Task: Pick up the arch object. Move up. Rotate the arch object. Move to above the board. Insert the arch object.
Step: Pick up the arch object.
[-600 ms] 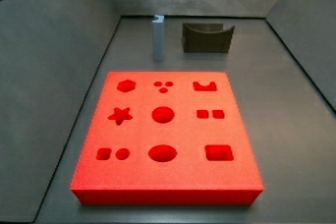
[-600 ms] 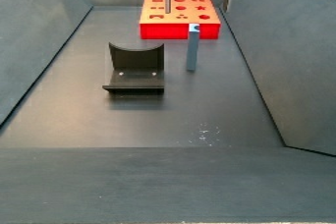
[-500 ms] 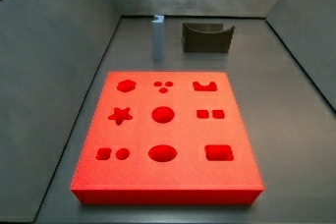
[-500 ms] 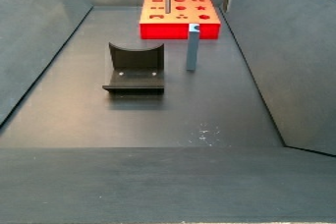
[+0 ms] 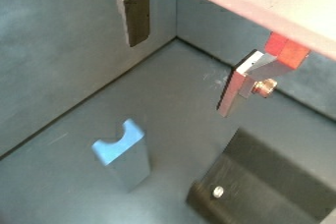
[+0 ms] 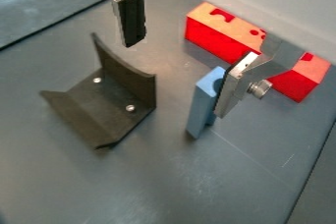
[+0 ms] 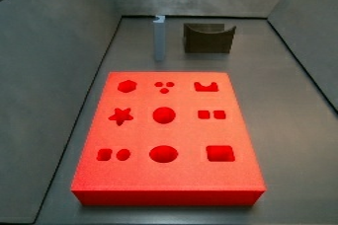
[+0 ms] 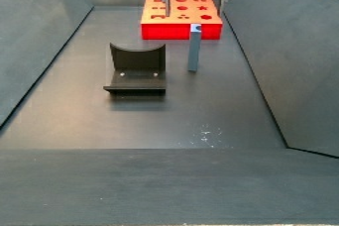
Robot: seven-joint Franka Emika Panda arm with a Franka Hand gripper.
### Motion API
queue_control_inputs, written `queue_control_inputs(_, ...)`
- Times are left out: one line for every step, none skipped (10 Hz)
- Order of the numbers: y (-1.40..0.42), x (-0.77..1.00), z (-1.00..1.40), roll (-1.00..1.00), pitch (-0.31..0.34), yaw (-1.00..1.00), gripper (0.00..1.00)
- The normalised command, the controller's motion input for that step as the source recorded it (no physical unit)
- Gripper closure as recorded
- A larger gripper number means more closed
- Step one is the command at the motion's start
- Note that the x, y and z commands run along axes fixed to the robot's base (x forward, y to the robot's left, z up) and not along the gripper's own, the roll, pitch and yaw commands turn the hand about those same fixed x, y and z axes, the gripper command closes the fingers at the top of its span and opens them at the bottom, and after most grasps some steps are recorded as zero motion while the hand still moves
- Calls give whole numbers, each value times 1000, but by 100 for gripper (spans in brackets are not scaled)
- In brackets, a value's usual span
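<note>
Arch object (image 6: 201, 110) upright nr fixture (image 6: 98, 105); gripper (image 6: 182, 75) above, jaws apart

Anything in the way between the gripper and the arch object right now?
Nothing visible. The open gripper hangs above the upright arch object, with only air between them. The fixture stands beside the piece, apart from it, and the board lies farther off.

Materials and finish

Board (image 7: 165, 135) matt red, foam-like; fixture (image 6: 102, 100) dull dark metal; claw (image 6: 188, 56), raised above the floor, open, with brushed silver fingers (image 6: 245, 81); floor (image 8: 159, 121) matt grey.
</note>
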Motion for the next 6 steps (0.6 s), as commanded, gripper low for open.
queue_control_inputs(-349, -117, -354, -16, -76, 0, 0)
queue_control_inputs(-309, -40, -354, 0, -49, 0, 0)
queue_control_inputs(-380, -83, -374, 0, -46, 57, 0)
queue_control_inputs(-406, -49, -363, 0, -41, 160, 0)
queue_control_inputs(-406, -3, -351, 0, -41, 169, 0)
queue_control_inputs(-389, 0, -383, 0, -30, 111, 0)
